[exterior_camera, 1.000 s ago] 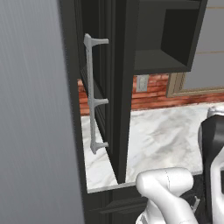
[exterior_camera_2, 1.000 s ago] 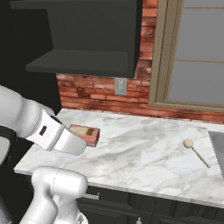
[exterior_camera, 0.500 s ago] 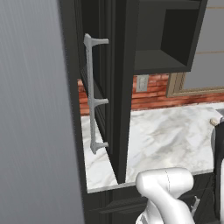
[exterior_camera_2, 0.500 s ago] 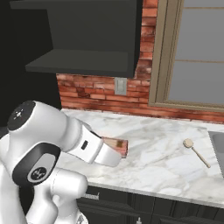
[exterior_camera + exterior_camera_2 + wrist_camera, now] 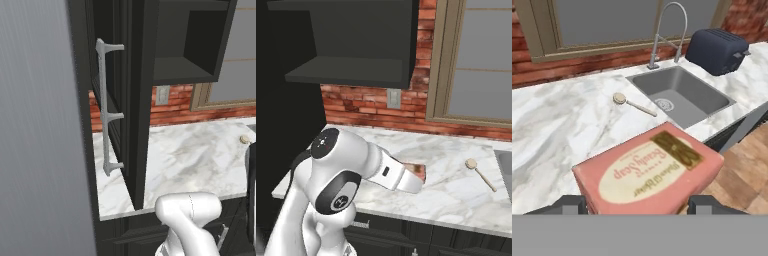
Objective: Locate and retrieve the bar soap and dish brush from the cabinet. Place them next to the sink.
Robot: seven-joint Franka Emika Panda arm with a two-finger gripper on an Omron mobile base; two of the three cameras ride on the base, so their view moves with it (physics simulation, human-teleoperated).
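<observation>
Above the front part of the marble tabletop [image 5: 456, 190], the gripper [image 5: 639, 202] holds the bar soap [image 5: 648, 169] between its two fingers, which stand fairly wide apart and press the pink package at its two ends. Over the last second the arm has swung from the left side of the tabletop toward the sink [image 5: 679, 95], carrying the bar soap with it; in the right base view the bar soap [image 5: 417, 173] now sits at the end of the forearm, nearer the middle of the tabletop than before. Judged from this, the transport step for the first item is under way, and release beside the sink remains to be done. The dish brush [image 5: 479, 172] already lies on the tabletop just left of the sink, its round head toward the back wall. The cabinet [image 5: 351, 45] hangs open and dark above the left end of the tabletop. The surface is white veined marble; behind it runs a red brick wall with an outlet plate [image 5: 392, 98] and a framed window [image 5: 478, 65]. A dark toaster [image 5: 718, 50] stands at the far side of the sink, beyond the faucet [image 5: 668, 31].
</observation>
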